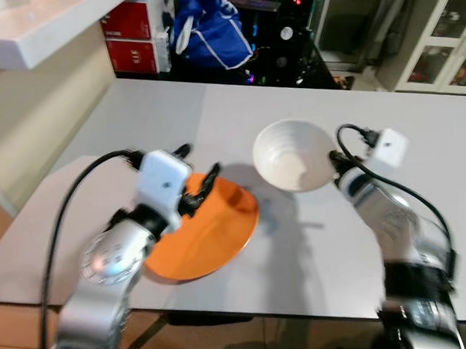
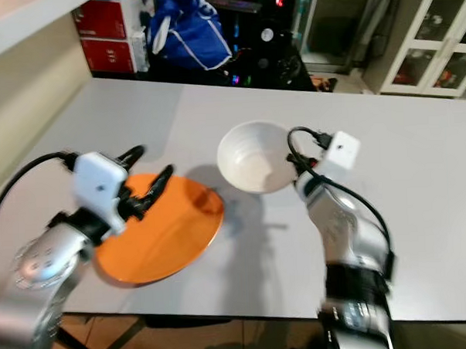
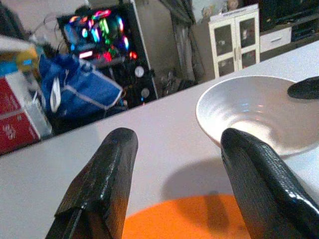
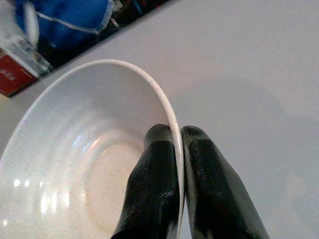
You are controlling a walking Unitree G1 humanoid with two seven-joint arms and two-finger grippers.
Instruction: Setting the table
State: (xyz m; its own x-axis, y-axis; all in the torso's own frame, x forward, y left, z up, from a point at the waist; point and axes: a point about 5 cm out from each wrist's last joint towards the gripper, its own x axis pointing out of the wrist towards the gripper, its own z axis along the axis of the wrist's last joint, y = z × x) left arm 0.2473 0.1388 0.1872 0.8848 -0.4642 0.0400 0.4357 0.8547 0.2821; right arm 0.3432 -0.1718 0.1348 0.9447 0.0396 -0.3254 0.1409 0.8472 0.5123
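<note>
A white bowl (image 1: 288, 150) hangs tilted a little above the grey table (image 1: 417, 135) and throws a shadow on it. My right gripper (image 4: 176, 132) is shut on the bowl's near right rim, one finger inside and one outside. To the bowl's left, an orange plate (image 1: 212, 229) lies on the table near its front edge. My left gripper (image 1: 200, 164) hovers open over the plate's far edge with nothing between its fingers (image 3: 104, 174). The left wrist view looks past the plate (image 3: 199, 221) to the bowl (image 3: 249, 112).
Beyond the table's far edge are a blue bag (image 1: 207, 29), red boxes (image 1: 134, 40) and a dark computer case with coloured lights (image 1: 276, 18). A white glass-door cabinet (image 1: 444, 38) stands at the far right. A white counter (image 1: 33, 29) juts in at the upper left.
</note>
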